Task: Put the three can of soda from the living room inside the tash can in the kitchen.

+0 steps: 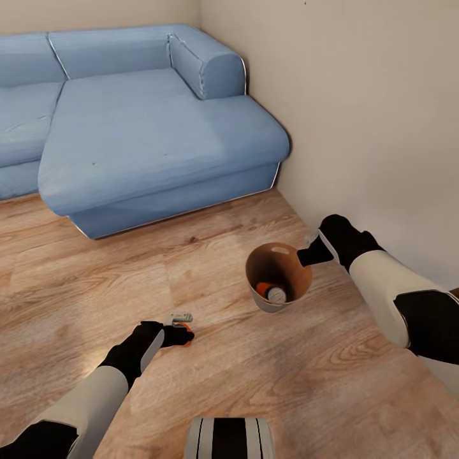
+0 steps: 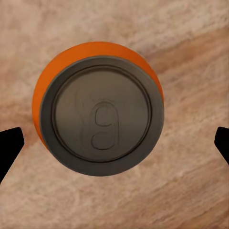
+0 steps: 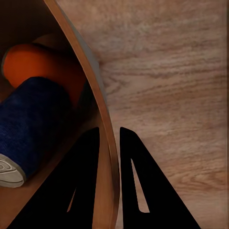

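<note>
Left hand (image 2: 114,145) released, fingers spread wide to either side of the orange can (image 2: 98,107) standing upright on the wood floor (image 1: 268,376), long axis straight along the approach, silvery top facing the wrist. Nearer this hand than the other. Right hand (image 3: 110,148) clenched on the rim of the trash can (image 1: 278,278), off to the right of the orange can and a little farther away, two cans (image 1: 273,292) already inside.

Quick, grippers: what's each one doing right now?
Left gripper: open, fingers wide either side of an upright orange soda can on the floor.
Right gripper: shut on the trash can rim.
</note>
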